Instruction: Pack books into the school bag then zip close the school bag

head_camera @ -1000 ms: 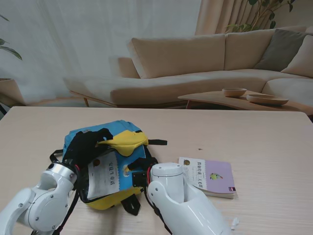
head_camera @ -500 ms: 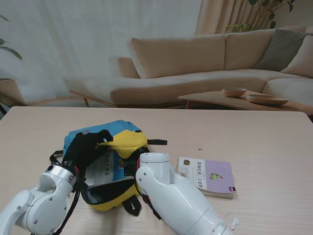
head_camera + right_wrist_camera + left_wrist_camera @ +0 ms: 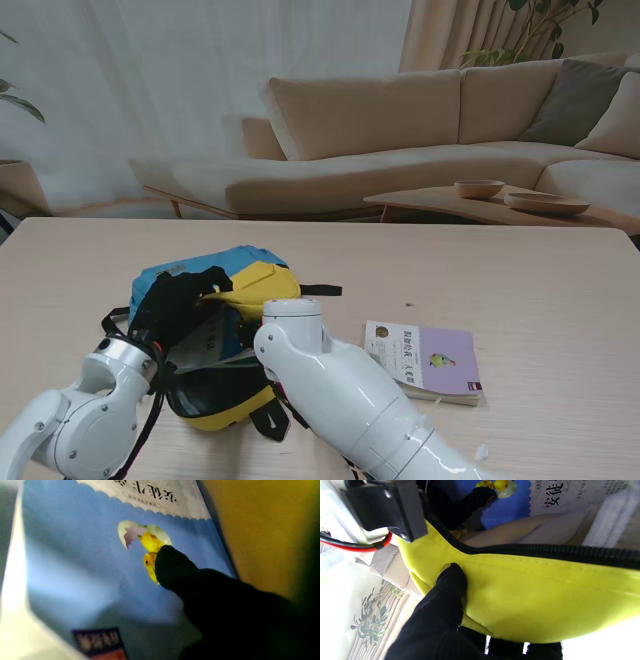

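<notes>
The blue and yellow school bag [image 3: 190, 275] lies open at the near left of the table. My left hand [image 3: 178, 300] is shut on its yellow flap [image 3: 255, 285], holding it lifted; the thumb [image 3: 451, 580] presses the flap [image 3: 545, 595] beside the black zipper [image 3: 545, 551]. A blue and white book [image 3: 82, 562] is inside the opening. My right hand is in the bag, hidden behind its white forearm [image 3: 330, 390] in the stand view. Its fingertip [image 3: 172, 565] lies on the book's cover. A second, purple book [image 3: 425, 362] lies on the table to the right of the bag.
Black straps [image 3: 268, 418] trail from the bag toward me. The bag's yellow lining [image 3: 262, 530] stands close beside the book. Beyond the table are a beige sofa [image 3: 400, 130] and a low table with bowls [image 3: 520, 200].
My right arm has swung left and pushed the blue book deeper into the bag, so the book is now mostly hidden. The left hand has kept the flap lifted.
</notes>
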Available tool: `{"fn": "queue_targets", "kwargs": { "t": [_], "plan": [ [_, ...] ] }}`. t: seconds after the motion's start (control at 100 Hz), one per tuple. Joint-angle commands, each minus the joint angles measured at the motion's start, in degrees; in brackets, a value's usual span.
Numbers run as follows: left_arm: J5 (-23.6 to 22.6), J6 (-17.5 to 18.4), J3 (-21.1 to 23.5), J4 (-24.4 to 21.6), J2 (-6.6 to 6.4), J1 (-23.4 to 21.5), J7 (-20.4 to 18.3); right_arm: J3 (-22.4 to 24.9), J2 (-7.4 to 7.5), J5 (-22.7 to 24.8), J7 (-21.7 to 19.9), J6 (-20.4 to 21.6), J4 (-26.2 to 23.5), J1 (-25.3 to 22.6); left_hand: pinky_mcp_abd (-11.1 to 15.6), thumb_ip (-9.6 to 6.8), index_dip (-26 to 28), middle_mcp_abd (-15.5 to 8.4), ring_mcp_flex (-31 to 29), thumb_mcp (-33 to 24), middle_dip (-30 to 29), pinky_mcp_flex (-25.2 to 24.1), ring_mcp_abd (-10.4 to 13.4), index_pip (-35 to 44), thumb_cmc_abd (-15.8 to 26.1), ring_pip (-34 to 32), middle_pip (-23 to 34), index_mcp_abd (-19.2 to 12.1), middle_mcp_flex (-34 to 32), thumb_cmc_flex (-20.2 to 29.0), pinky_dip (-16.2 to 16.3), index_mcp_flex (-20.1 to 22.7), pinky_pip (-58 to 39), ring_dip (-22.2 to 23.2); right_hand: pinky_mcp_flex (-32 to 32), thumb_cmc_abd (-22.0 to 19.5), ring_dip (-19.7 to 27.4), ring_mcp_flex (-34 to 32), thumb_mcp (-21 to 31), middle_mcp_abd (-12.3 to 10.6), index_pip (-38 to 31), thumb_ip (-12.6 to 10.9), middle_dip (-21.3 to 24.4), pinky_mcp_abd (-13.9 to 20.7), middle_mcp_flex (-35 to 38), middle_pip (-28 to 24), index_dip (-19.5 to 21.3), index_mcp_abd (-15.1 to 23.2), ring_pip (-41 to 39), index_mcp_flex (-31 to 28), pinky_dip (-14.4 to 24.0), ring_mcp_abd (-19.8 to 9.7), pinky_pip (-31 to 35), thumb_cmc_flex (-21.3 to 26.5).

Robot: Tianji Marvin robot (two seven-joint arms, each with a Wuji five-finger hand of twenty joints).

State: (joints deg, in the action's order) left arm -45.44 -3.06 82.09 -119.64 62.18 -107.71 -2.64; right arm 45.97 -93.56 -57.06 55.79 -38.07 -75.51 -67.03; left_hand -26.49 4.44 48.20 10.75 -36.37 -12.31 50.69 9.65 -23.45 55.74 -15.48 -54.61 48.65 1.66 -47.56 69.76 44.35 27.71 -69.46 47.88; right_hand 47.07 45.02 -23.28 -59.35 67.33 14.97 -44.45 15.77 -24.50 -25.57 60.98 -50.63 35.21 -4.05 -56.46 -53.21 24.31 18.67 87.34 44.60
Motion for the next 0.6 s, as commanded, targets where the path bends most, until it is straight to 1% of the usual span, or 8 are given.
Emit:
{"fn": "queue_targets", "kwargs": {
  "t": [0.0,0.18,0.23,0.26,0.32,0.44,0.55,0.59],
  "plan": [
    [0.1,0.1,-0.1,-1.2,0.25,-0.4,-1.0,-0.4,-1.51,-0.6,-0.4,0.9,0.0,0.7,-1.8,-0.09,3.7,-0.1,-0.6,-1.9,0.2,-0.7,-1.4,6.8,2.8,-1.1,2.4,-2.2,0.4,4.2,0.6,-0.6,-2.2,1.1,1.3,-6.8,-0.1,-3.8,5.4,-0.6,-10.8,-0.3,0.7,1.2,-0.3,-2.4,1.4,8.2,-1.0,-5.4,-0.2,-0.1,2.2,5.3],
    [0.0,-0.1,-0.1,-1.3,0.22,-0.5,-1.2,-1.2,-2.83,-0.9,1.1,2.2,2.7,2.0,-1.8,-0.10,3.8,-0.1,-0.6,-1.9,0.2,-0.6,-1.3,6.8,2.8,-1.1,2.4,-2.2,0.4,4.2,0.6,-0.7,-2.3,1.1,1.0,-6.9,0.0,-3.4,5.3,-1.0,-11.2,-0.3,1.2,1.6,-0.6,-2.4,1.1,8.5,-0.5,-5.0,-0.4,-0.5,1.7,5.4],
    [0.0,-0.2,-0.2,-1.3,0.25,-0.5,-1.1,-1.1,-3.11,-0.4,0.9,2.2,3.3,2.2,-1.8,-0.12,3.8,0.0,-0.6,-2.0,0.2,-0.6,-1.4,6.8,2.7,-1.1,2.4,-2.1,0.4,4.2,0.6,-0.6,-2.3,1.1,0.5,-7.0,0.3,-2.8,5.1,-1.3,-11.3,-0.3,2.0,2.1,-0.9,-2.0,0.1,8.5,0.7,-4.5,-1.0,-0.7,0.6,5.4],
    [0.0,-0.2,-0.2,-1.3,0.26,-0.5,-1.0,-1.1,-3.24,0.0,0.8,2.2,3.6,2.2,-1.8,-0.12,3.8,0.0,-0.6,-2.0,0.2,-0.6,-1.4,6.8,2.7,-1.1,2.4,-2.1,0.4,4.2,0.6,-0.6,-2.3,1.1,0.1,-7.1,0.6,-2.4,5.0,-1.4,-11.2,-0.3,2.8,2.1,-1.0,-1.3,-1.0,8.3,1.8,-4.1,-1.4,-0.8,-0.2,5.3],
    [-0.1,-0.2,-0.2,-1.4,0.26,-0.6,-1.0,-1.0,-3.33,1.2,0.2,2.2,3.7,2.0,-1.8,-0.09,3.8,-0.1,-0.6,-1.9,0.2,-0.6,-1.4,6.8,2.8,-1.1,2.5,-2.2,0.3,4.2,0.6,-0.7,-2.3,1.1,-1.7,-7.3,1.8,-0.7,4.7,-1.5,-10.3,-0.5,5.0,2.4,-1.9,1.7,-5.3,7.3,6.3,-2.3,-2.8,-1.2,-3.1,5.1],
    [-0.1,0.0,-0.2,-1.3,0.29,-0.6,-0.8,-0.8,-3.09,4.0,-2.4,1.9,3.6,1.3,-1.8,-0.13,3.9,0.0,-0.6,-2.0,0.2,-0.6,-1.5,6.8,2.7,-1.1,2.4,-2.2,0.4,4.2,0.6,-0.6,-2.3,1.1,-5.6,-6.3,4.3,3.8,4.9,-2.2,-6.2,-1.3,5.0,5.0,-5.9,9.2,-13.4,4.6,17.1,3.9,-4.5,-3.5,-7.8,3.8],
    [0.0,0.3,-0.1,-1.3,0.26,-0.7,-0.9,-0.5,-2.98,8.3,-5.1,0.8,3.2,0.5,-1.8,-0.09,3.9,-0.1,-0.6,-1.9,0.2,-0.6,-1.3,6.8,2.8,-1.1,2.5,-2.3,0.4,4.2,0.7,-0.7,-2.3,1.1,-9.1,-3.4,5.8,8.1,3.4,-2.4,-3.4,-2.5,4.3,6.3,-12.4,11.1,-16.9,2.3,24.0,9.6,-5.6,-5.0,-11.7,1.3],
    [0.0,0.4,0.0,-1.3,0.26,-0.7,-0.9,-0.3,-2.94,9.8,-6.1,0.1,3.0,0.3,-1.8,-0.09,3.9,-0.1,-0.7,-1.9,0.2,-0.6,-1.4,6.8,2.7,-1.1,2.5,-2.2,0.2,4.2,0.7,-0.6,-2.3,1.1,-10.3,-2.2,6.3,10.2,4.2,-2.6,-1.7,-3.6,3.9,7.0,-15.6,10.6,-17.4,1.3,26.4,11.4,-5.8,-5.5,-12.9,-1.4]
  ]
}}
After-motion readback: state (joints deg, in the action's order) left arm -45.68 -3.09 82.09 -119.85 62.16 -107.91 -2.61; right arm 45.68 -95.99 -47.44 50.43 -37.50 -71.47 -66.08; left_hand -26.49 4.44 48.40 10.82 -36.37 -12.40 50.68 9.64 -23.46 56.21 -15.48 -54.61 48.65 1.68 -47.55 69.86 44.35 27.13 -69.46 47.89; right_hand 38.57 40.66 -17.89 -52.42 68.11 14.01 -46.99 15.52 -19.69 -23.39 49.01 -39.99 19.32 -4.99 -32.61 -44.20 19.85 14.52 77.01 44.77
